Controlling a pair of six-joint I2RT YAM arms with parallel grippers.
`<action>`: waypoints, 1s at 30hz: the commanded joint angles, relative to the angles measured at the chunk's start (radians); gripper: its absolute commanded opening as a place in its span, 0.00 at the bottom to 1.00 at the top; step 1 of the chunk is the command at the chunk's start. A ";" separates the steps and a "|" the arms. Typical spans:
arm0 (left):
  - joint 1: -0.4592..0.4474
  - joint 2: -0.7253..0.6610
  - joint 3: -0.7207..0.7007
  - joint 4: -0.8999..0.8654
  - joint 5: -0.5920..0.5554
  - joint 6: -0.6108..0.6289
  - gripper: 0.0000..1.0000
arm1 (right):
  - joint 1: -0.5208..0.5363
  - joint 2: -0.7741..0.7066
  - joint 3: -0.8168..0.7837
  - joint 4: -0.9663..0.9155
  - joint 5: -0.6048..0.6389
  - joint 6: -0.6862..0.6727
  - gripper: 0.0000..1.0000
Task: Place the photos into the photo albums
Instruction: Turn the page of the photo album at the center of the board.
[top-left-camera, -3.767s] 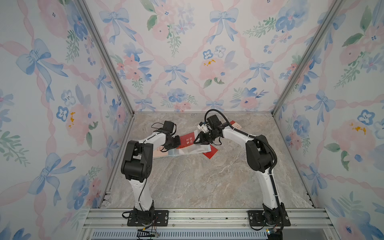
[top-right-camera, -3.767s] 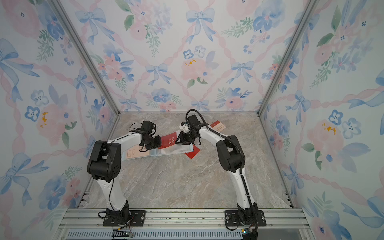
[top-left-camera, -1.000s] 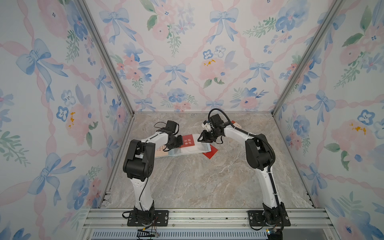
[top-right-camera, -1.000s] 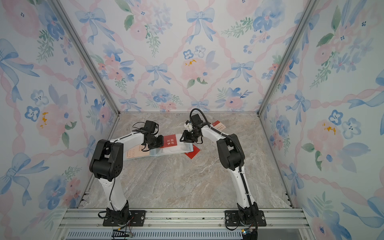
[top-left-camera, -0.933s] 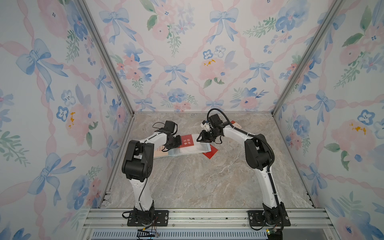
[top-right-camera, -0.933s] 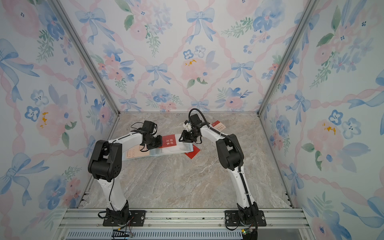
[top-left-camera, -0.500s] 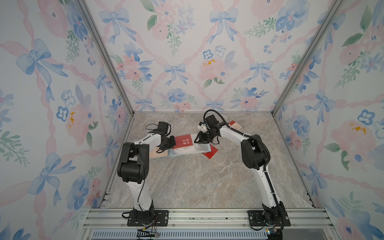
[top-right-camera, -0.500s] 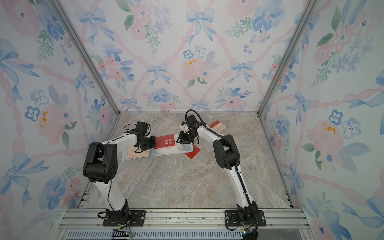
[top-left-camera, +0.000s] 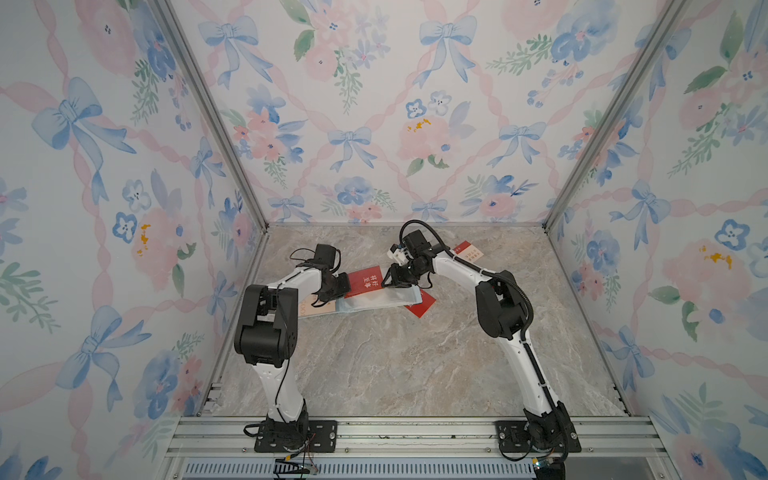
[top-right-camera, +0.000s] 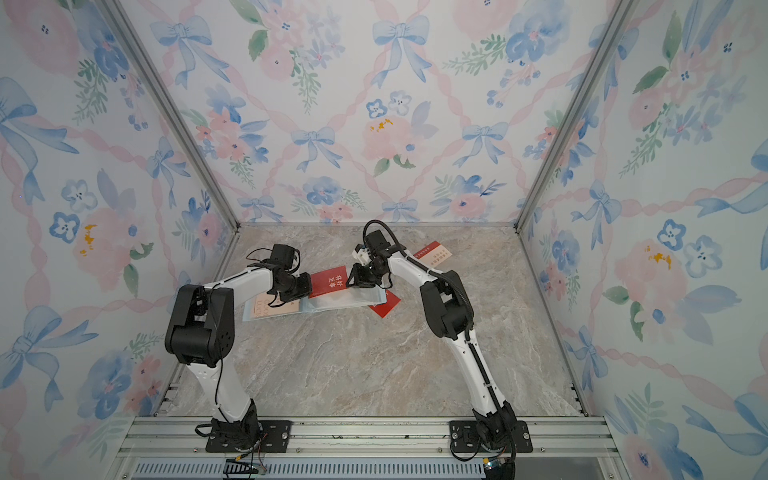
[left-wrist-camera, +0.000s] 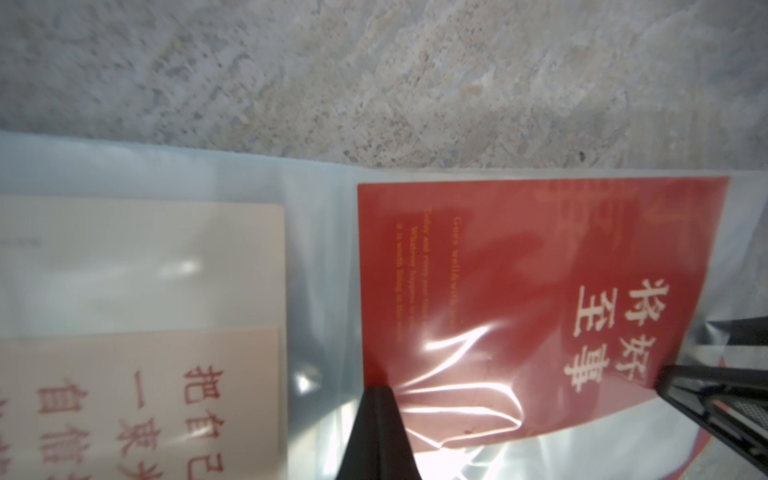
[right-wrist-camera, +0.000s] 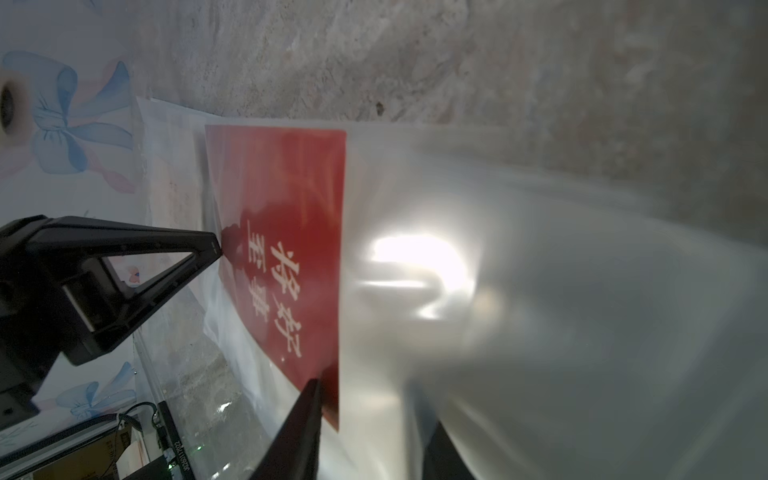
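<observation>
My left claw (top-left-camera: 337, 286) pinched tight, tip pressing the album (top-left-camera: 386, 300) at 9 o'clock of the red card (top-left-camera: 365, 279) | my right claw (top-left-camera: 394, 283) narrowly parted, astride the clear sleeve (right-wrist-camera: 540, 291) at the card's 3 o'clock | album lies toward 11 o'clock on the table (top-left-camera: 395, 365)

I see the grey-brown marbled tabletop (top-left-camera: 395, 365) filling the lower middle of both top views. The photo album (top-left-camera: 376, 297) lies open on it just below and slightly left of the middle of the frame, its long side running left to right and its clear sleeve pages facing up. In the left wrist view its far edge runs straight along the bare stone. At the album's right end a red card (top-left-camera: 423, 308) lies on the tabletop, touching the album and, as far as I can tell, partly under it. Well apart, further right and close to the back wall, a red-and-cream card (top-left-camera: 468, 252) lies flat by itself
</observation>
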 joint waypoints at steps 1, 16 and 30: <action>0.004 -0.006 -0.020 -0.027 -0.006 0.018 0.00 | 0.025 0.027 0.030 0.008 -0.049 0.044 0.34; 0.027 -0.066 -0.009 -0.027 0.024 0.023 0.00 | 0.087 0.017 0.064 0.408 -0.302 0.349 0.35; 0.144 -0.227 -0.117 -0.026 0.041 0.044 0.04 | 0.192 0.157 0.342 0.288 -0.257 0.317 0.51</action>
